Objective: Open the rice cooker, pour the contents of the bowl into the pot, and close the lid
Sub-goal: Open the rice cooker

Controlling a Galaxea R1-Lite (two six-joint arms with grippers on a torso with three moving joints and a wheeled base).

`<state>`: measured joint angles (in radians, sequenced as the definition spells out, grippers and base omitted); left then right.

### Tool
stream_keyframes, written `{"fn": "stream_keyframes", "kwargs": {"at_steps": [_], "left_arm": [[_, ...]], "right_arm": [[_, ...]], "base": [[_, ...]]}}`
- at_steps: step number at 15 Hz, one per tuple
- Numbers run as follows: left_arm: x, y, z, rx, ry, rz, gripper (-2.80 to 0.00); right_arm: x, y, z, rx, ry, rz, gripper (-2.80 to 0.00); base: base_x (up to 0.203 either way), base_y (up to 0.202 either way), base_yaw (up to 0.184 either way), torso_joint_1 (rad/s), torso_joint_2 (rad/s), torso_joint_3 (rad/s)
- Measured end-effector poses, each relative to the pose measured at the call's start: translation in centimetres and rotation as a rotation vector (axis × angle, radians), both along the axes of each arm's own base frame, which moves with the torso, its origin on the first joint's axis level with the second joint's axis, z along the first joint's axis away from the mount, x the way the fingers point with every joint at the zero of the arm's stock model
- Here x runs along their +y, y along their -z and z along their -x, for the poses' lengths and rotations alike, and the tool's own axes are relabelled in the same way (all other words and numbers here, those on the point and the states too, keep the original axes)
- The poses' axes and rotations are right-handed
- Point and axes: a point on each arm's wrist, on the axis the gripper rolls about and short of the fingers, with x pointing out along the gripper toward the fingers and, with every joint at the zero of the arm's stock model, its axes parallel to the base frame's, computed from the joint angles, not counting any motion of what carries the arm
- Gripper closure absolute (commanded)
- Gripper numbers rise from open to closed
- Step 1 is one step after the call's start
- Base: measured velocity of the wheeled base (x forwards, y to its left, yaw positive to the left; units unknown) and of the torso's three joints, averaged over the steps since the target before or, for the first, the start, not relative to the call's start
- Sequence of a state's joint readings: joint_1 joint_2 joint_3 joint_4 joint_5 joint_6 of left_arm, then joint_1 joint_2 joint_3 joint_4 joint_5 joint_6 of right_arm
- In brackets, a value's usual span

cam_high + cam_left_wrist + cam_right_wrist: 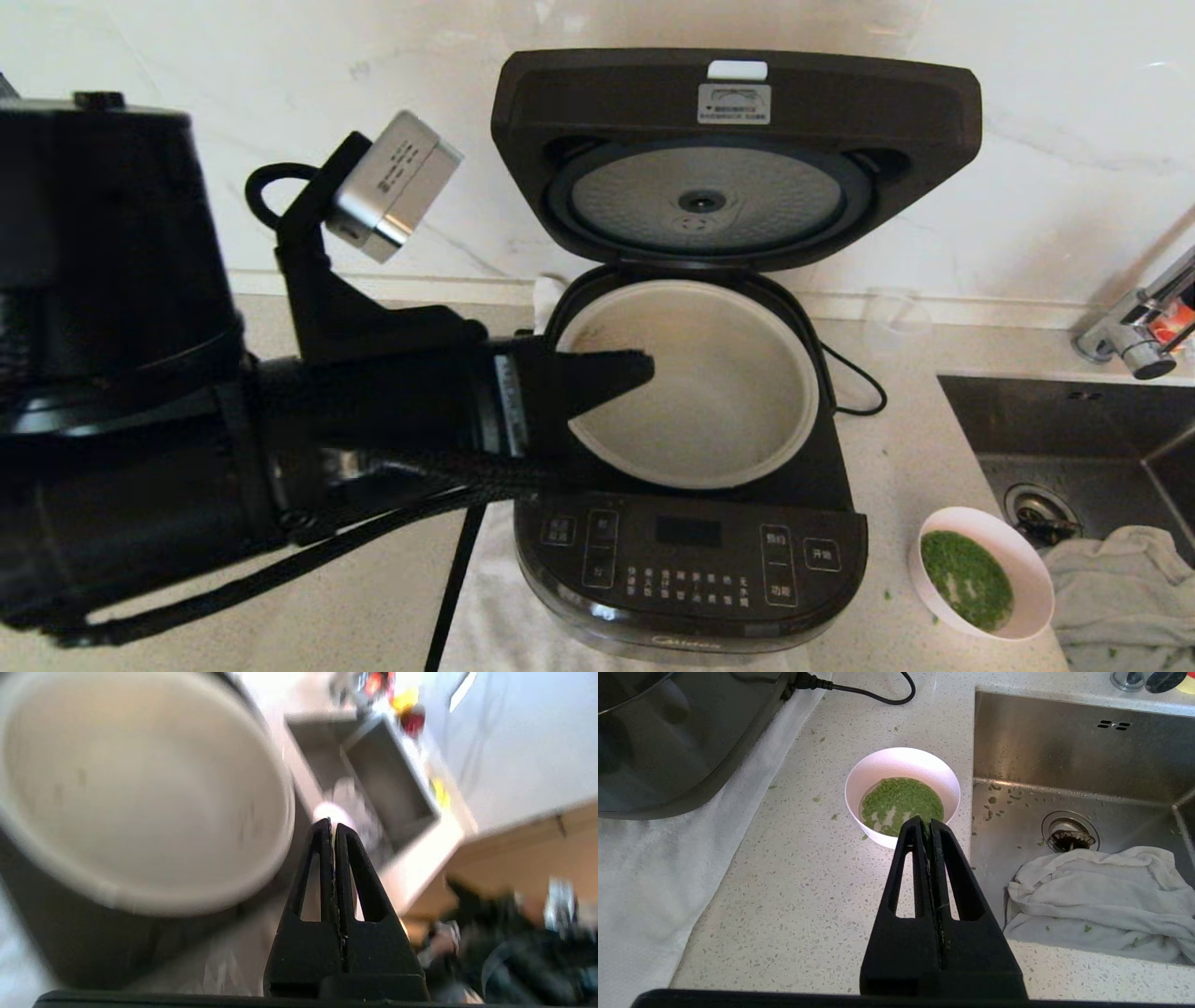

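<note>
Steel sink (1064,756), crumpled cloth (1097,900) (inside it), faucet (1144,327)

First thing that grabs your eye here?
The cooker at centre, its lid swung up against the wall and the pale pot bare inside. The left tool, shut, pokes over the pot's left rim. At the right, by the sink, stands the white bowl of green bits, untouched.
</note>
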<state>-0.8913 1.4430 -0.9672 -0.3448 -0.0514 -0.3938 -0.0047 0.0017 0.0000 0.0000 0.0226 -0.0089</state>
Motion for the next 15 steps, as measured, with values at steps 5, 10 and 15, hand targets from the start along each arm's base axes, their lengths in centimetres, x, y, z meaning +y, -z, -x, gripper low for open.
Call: {"fn": "stream_keyframes", "kwargs": {"at_steps": [5, 10, 15], "left_arm": [[-3.0, -1.2, -2.6, -0.053, -0.043, 0.054, 0.0], [-4.6, -2.2, -4.6, -0.106, -0.117, 0.061, 0.0], [-5.8, -3.7, -6.3, -0.168, -0.174, 0.081, 0.0]], "right_arm": [[0.0, 0.0, 0.0, 0.0, 0.0, 0.0, 0.0], [0.0, 0.0, 0.0, 0.0, 0.0, 0.0, 0.0], [0.0, 0.0, 0.0, 0.0, 0.0, 0.0, 0.0]], "base": [[0.0, 0.0, 0.0, 0.0, 0.0, 0.0], [0.0, 0.0, 0.0, 0.0, 0.0, 0.0], [0.0, 0.0, 0.0, 0.0, 0.0, 0.0]]}}
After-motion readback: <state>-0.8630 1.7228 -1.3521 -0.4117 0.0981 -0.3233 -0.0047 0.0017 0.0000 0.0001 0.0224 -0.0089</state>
